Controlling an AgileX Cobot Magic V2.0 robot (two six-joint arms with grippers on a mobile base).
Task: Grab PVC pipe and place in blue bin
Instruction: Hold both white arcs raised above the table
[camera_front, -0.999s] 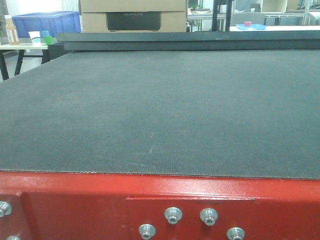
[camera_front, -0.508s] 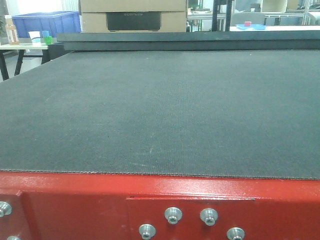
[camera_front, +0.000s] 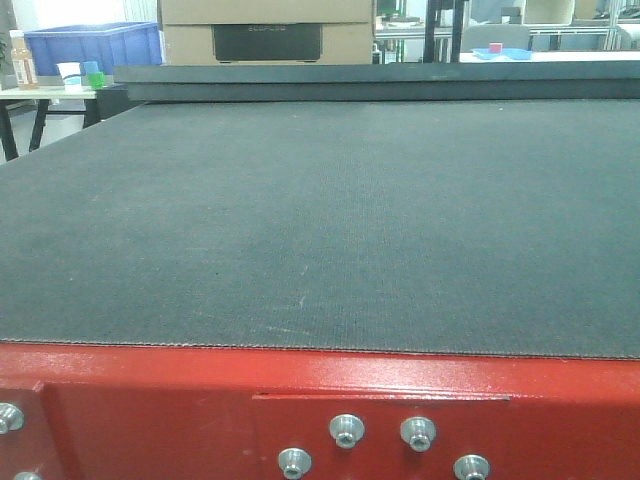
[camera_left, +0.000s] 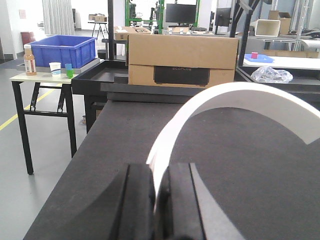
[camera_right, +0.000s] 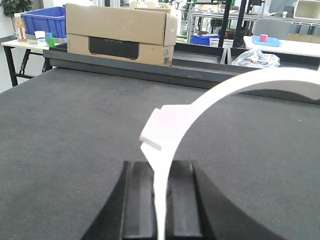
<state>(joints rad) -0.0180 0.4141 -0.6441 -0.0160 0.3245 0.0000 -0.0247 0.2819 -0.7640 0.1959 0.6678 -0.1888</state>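
Observation:
My left gripper (camera_left: 161, 170) is shut on the wall of a white curved PVC pipe (camera_left: 235, 97), which arcs up and to the right above the dark mat. My right gripper (camera_right: 160, 167) is shut on a white curved PVC pipe piece (camera_right: 240, 85) with a stepped edge, arcing up to the right. The blue bin (camera_left: 62, 50) stands on a small side table far to the left; it also shows in the right wrist view (camera_right: 42, 20) and in the front view (camera_front: 90, 45). The front view shows neither gripper nor pipe.
A wide dark mat (camera_front: 320, 220) covers the table, with a red metal front edge (camera_front: 320, 400). A cardboard box (camera_left: 182, 60) sits in a black tray at the far edge. A bottle (camera_left: 30, 60) and cups (camera_left: 55, 68) stand beside the bin. A plastic bag (camera_right: 255, 57) lies at the far right.

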